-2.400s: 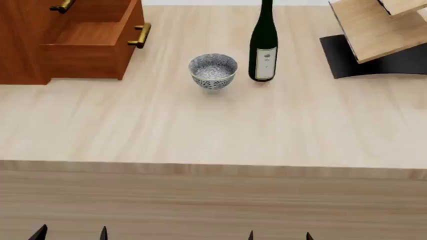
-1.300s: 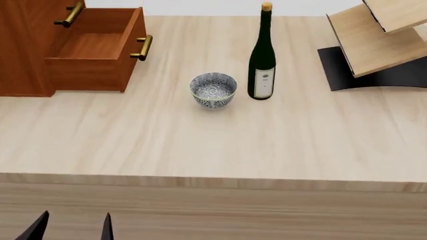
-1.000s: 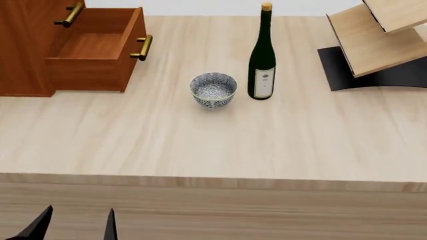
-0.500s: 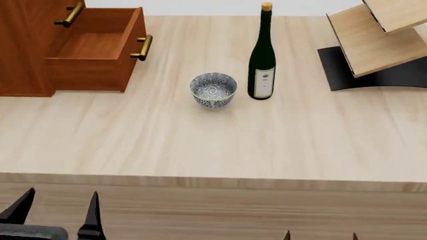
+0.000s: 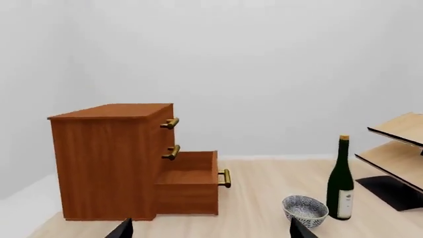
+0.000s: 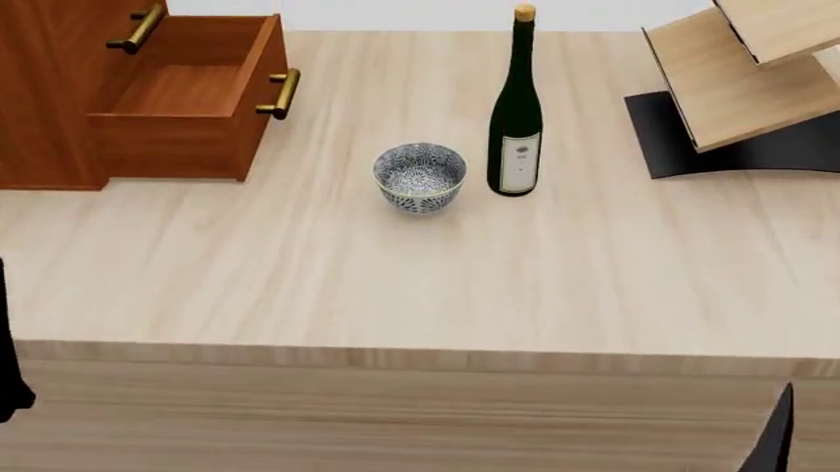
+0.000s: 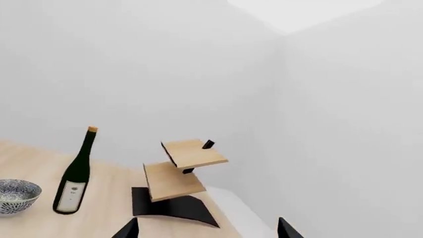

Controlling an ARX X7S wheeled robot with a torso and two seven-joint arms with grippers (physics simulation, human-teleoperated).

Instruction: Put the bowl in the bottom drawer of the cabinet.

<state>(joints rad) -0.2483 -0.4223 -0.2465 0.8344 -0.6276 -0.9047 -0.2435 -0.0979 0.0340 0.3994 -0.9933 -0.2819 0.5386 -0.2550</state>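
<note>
On the table [image 6: 393,285], near its middle, the bowl [image 6: 420,177] is sitting upright just beside the bottle [image 6: 516,118], which is standing a little to its right in the head view. Neither gripper is touching it. Off to the left the cabinet [image 6: 46,98] is standing on the same table, and its bottom drawer [image 6: 184,103] is hanging pulled out, with nothing showing inside and its brass handle [image 6: 278,94] facing the bottle's side. A second handle [image 6: 137,29] is showing on the closed drawer above. At the far right the rack [image 6: 735,69] is leaning over its black base [image 6: 749,147].

From the left wrist view, the left gripper [image 5: 208,229] is showing only two dark fingertips [image 5: 122,229] spread wide apart, nothing between them, and it is looking at the cabinet [image 5: 109,158], the drawer [image 5: 188,186], the bowl [image 5: 305,210] and the bottle [image 5: 340,181] from well back. From the right wrist view, the right gripper [image 7: 206,229] is likewise showing two tips [image 7: 129,229] held wide with nothing in them, facing the bottle [image 7: 75,176], the rack [image 7: 182,168] and part of the bowl [image 7: 17,196]. In the head view, a dark part of each arm is peeking in at the lower edges.
</note>
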